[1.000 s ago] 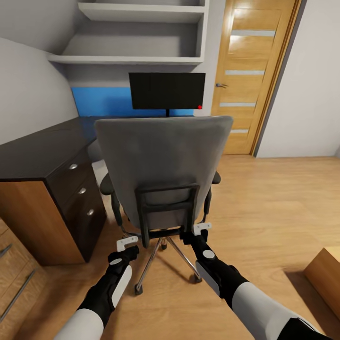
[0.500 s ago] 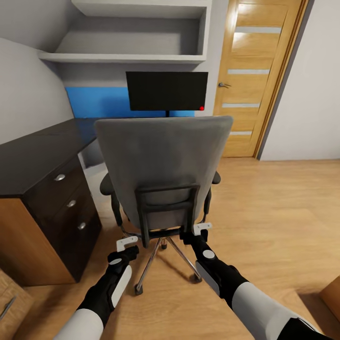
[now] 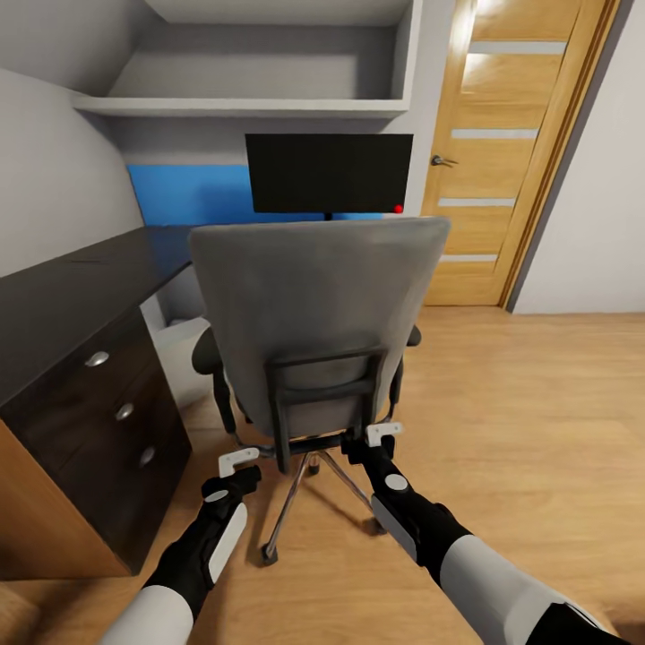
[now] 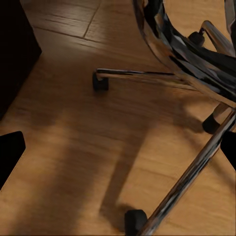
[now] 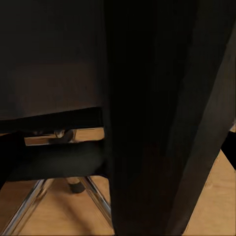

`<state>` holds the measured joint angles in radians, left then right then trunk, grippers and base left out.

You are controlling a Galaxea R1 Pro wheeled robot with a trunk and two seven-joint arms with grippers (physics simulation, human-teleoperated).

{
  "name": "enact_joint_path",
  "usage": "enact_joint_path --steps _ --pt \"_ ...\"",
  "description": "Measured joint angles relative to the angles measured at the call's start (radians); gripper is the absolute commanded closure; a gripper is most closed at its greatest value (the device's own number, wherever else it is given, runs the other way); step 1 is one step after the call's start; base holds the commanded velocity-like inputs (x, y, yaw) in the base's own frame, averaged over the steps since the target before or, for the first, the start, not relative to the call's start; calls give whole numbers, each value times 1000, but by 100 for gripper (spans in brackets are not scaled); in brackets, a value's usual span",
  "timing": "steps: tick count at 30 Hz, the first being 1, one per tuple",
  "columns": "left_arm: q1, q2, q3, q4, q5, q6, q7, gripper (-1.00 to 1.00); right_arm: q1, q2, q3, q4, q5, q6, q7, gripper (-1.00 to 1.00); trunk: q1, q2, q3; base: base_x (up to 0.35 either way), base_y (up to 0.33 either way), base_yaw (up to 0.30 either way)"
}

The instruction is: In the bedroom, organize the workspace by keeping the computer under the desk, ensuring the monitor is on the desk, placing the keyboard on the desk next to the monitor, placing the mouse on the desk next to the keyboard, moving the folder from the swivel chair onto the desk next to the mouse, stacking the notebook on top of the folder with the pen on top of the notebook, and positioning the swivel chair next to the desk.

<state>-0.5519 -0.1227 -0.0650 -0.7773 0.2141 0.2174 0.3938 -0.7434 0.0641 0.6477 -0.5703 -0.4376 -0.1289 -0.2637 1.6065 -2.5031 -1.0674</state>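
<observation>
monitor (image 3: 329, 172) sits on the desk (image 3: 63, 291); swivel chair (image 3: 313, 313) close beside it; rest unseen. right gripper (image 3: 374, 439) on the chair's frame, left gripper (image 3: 236, 464) beside it; can't tell either's opening.

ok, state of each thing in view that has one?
swivel chair: upright, back toward the robot, beside the desk
monitor: upright on the desk, screen dark, red light on
desk drawers: shut
door: shut
left gripper: low behind the chair, jaws unclear
right gripper: at the chair's back frame, jaws unclear

both arms forward, left hand (image 3: 240, 460) and right hand (image 3: 383, 434) low
</observation>
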Motion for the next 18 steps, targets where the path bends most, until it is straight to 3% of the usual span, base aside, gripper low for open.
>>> enact_joint_path --steps 18 --pt "0 -1 0 2 2 0 1 -100 0 -2 -1 6 3 -1 1 -100 0 0 0 322 0 2"
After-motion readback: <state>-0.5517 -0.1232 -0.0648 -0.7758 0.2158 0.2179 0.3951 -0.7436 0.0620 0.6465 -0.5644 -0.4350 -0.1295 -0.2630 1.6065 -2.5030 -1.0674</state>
